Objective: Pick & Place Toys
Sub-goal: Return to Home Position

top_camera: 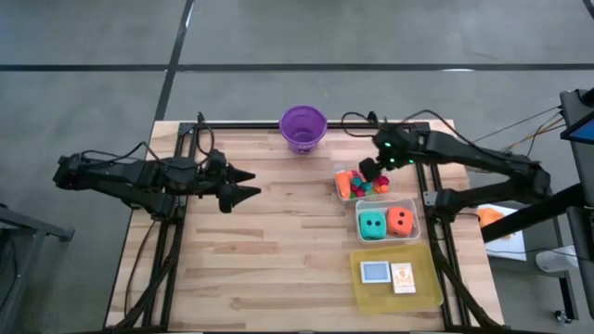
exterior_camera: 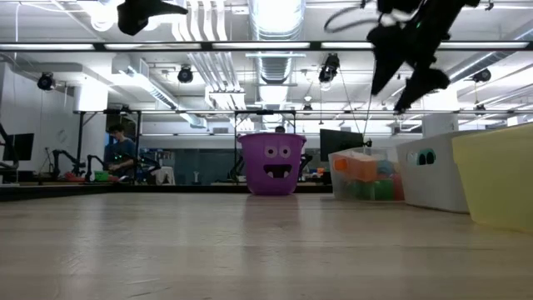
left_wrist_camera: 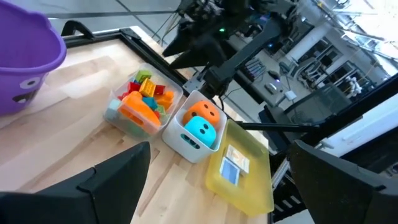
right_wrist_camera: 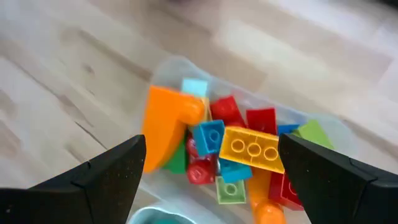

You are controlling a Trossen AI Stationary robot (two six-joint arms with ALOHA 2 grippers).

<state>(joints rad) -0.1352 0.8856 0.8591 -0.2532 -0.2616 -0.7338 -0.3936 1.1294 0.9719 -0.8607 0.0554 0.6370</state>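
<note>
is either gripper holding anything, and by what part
Nothing is held. The left gripper and right gripper are both open and empty, the right above the toy blocks.

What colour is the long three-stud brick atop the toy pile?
Yellow plastic brick; right wrist view.

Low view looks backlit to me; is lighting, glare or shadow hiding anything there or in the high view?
Low view: ceiling strip lights backlight the raised right claw into a black silhouette; the purple bucket is evenly lit. High view: flat light on the table, soft shadows only, no glare; left claw open over the table's left side.
</note>
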